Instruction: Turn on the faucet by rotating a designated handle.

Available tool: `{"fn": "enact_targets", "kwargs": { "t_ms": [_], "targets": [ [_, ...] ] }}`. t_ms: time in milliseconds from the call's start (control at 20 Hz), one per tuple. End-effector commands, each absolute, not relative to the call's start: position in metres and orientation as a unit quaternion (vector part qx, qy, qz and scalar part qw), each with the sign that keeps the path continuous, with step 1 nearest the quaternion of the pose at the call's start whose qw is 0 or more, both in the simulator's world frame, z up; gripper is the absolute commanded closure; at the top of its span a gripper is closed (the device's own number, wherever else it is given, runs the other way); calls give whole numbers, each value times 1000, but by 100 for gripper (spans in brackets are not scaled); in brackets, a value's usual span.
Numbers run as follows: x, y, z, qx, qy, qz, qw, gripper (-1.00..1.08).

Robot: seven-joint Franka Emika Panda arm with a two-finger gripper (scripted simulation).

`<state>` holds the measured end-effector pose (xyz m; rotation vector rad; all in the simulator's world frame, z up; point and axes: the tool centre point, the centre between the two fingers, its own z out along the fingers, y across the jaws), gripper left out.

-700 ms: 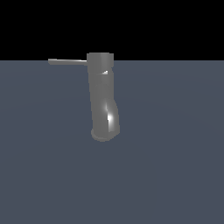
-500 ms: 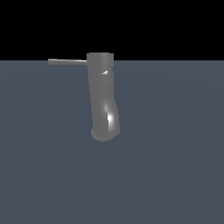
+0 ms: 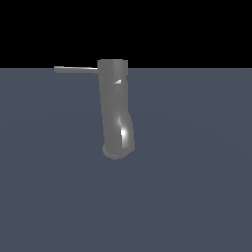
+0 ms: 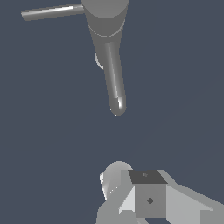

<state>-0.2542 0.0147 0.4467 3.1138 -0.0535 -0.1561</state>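
On my exterior view I have the faucet standing roughly in the middle of the flat blue-grey counter, a tall glossy grey cylinder with a flat round top and a slight curve near its rounded lower end. A bright highlight runs down the curved lower part. The handle is a thin straight rod jutting out level from the top of the cylinder toward the exterior view's left, much slimmer than the body. Behind the counter everything above its far edge is plain black.

No part of the arm shows in the exterior view.

On my wrist view I look down on the faucet from above: its round top sits at the picture's edge, with the body running away from it to a rounded tip. The handle sticks out sideways from the top, catching a pale streak of light along its length.

The gripper appears only as pale grey and white blocky parts plus a rounded pale piece at the near edge of the wrist view. It is well apart from the faucet and touches neither it nor the handle. I cannot see its fingertips, so I cannot tell whether it is parted or closed.
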Motion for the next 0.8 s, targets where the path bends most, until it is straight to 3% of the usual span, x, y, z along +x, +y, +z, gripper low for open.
{"fn": "enact_targets", "kwargs": {
  "t_ms": [0,750],
  "targets": [
    [-252,22,443,998,-33,-49,11,108],
    [-224,82,407,983,-178,-41,8,108]
  ]
}}
